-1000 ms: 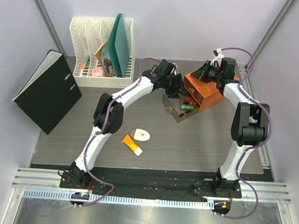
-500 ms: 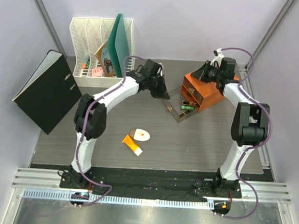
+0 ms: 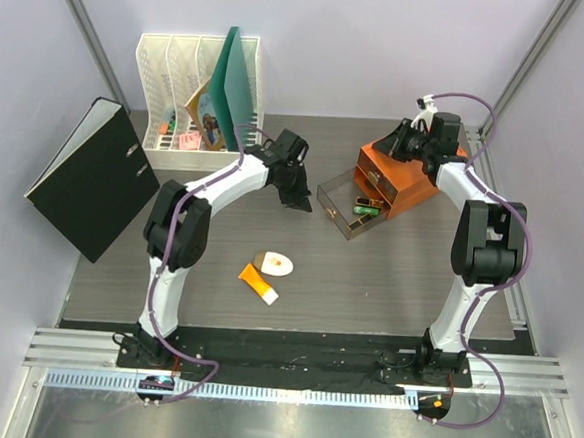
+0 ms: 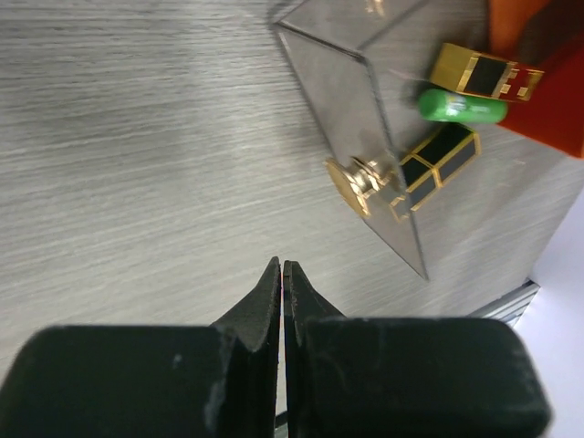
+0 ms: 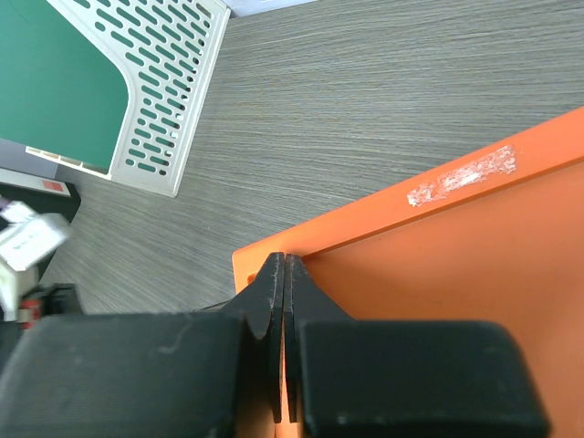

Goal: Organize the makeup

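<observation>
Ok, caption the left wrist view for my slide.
Shut left gripper near the clear drawer holding black-gold lipsticks and a green tube.

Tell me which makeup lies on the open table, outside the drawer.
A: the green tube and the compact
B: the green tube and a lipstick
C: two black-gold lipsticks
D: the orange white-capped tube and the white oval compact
D: the orange white-capped tube and the white oval compact lie close together on the table, while the green tube and the black-gold lipsticks sit in the clear drawer.
</observation>
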`<state>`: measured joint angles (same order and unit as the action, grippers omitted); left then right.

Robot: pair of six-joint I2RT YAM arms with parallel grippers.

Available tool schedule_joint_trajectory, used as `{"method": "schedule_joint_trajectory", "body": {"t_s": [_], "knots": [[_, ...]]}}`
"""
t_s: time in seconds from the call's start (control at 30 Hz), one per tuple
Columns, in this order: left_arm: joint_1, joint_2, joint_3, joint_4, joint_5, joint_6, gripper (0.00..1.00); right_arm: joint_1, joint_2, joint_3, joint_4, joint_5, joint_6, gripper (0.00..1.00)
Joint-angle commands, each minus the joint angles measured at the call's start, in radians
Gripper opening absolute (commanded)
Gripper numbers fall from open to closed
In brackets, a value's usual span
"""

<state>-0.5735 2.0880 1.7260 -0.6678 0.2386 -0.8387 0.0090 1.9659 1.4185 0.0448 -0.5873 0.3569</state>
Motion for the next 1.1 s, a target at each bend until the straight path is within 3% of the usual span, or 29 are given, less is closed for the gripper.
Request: {"method": "schedule_joint_trajectory", "body": {"t_s": [0.0,0.3,0.57,0.8,0.97,1.07], "knots": [[-0.002,0.075,0.061,-0.013,0.05,-0.031,0.0,0.006,0.151,-0.118,-0.433,0.116,-0.079,0.01],[-0.066,0.253,0.339,-0.003,0.133,-0.071,0.0,0.008,0.152,-0.118,-0.433,0.116,-0.081,0.01],[-0.097,0.426,0.514,0.114,0.257,-0.19,0.0,0.008,0.152,-0.118,-0.434,0.115,-0.081,0.01],[-0.095,0.536,0.558,0.458,0.358,-0.437,0.0,0.008,0.152,-0.116,-0.434,0.116,-0.079,0.01],[-0.097,0.589,0.627,0.596,0.367,-0.554,0.0,0.009,0.152,-0.116,-0.434,0.116,-0.079,0.01],[-0.097,0.574,0.621,0.6,0.363,-0.537,0.0,0.008,0.152,-0.116,-0.434,0.116,-0.079,0.01]]}}
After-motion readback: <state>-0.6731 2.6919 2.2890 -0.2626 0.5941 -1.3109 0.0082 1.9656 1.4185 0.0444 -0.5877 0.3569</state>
